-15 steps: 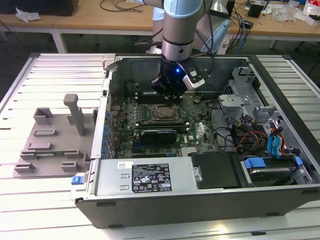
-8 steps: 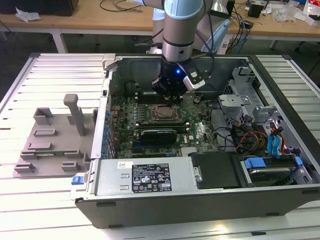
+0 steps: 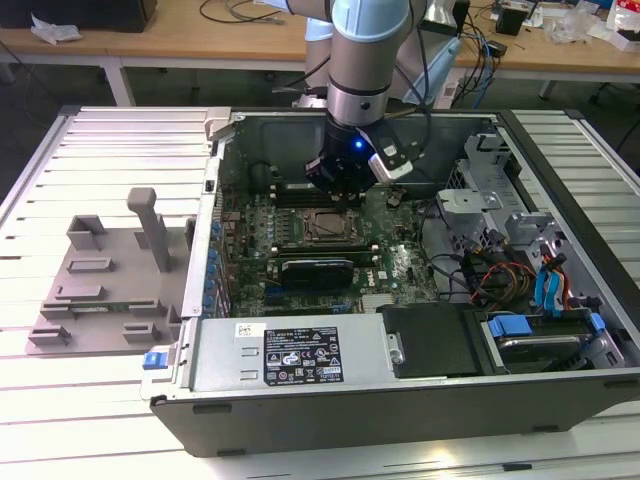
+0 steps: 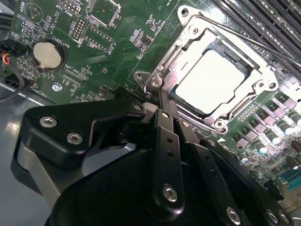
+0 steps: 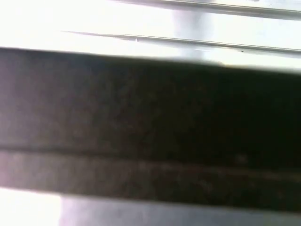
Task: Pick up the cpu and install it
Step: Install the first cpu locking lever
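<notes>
The cpu point(image 4: 210, 80) is seated in the socket frame point(image 4: 263, 70) on the motherboard point(image 4: 117, 61). The gripper point(image 4: 162, 101) is being held just beside the frame.

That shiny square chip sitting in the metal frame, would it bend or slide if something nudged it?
Probably neither. The cpu looks like a flat, rigid metal-topped plate, so likely stiff. The socket frame surrounds its edges, so a sideways nudge should barely move it. Its smooth, glossy top may be slippery for the gripper.

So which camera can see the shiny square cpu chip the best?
The second wrist view: the cpu sits big and bright inside its socket frame. In the exterior view it is tiny, just below the gripper.
</notes>
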Robot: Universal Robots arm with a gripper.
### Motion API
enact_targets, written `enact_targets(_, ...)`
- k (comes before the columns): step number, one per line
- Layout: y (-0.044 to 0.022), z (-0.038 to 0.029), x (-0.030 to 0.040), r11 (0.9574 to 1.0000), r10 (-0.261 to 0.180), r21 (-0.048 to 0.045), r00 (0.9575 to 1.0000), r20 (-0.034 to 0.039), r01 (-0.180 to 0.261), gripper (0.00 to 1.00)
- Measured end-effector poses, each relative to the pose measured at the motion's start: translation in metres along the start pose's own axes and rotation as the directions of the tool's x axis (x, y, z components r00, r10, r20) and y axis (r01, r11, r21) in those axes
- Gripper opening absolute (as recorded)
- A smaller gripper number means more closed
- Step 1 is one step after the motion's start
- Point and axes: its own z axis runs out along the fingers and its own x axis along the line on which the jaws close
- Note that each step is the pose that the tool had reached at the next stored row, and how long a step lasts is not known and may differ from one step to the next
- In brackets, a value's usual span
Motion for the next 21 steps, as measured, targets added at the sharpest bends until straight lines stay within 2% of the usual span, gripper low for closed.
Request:
enact_targets(7,0.0018,0.0001,-0.0002,1.0,0.0,-0.0021,1.0,0.0003,0.0,0.11)
enact_targets(8,0.0022,-0.0019,-0.0004,1.0,0.0,-0.0032,1.0,0.0013,0.0,0.11)
enact_targets(9,0.0021,-0.0086,-0.0002,1.0,0.0,-0.0018,1.0,0.0002,0.0,0.11)
enact_targets(11,0.0014,-0.0113,0.0,1.0,0.0,0.0004,1.0,0.0,0.0,0.11)
enact_targets(16,-0.0084,-0.0117,0.001,1.0,0.0,0.0023,1.0,-0.0002,0.0,0.11)
enact_targets(18,-0.0157,-0.0119,0.0019,1.0,0.0,0.0039,1.0,-0.0003,0.0,0.11)
enact_targets(20,-0.0201,-0.0121,0.0025,1.0,0.0,0.0074,1.0,-0.0006,0.0,0.11)
enact_targets(21,-0.0213,-0.0131,0.0028,0.9999,0.0,0.0122,1.0,-0.001,0.0,0.11)
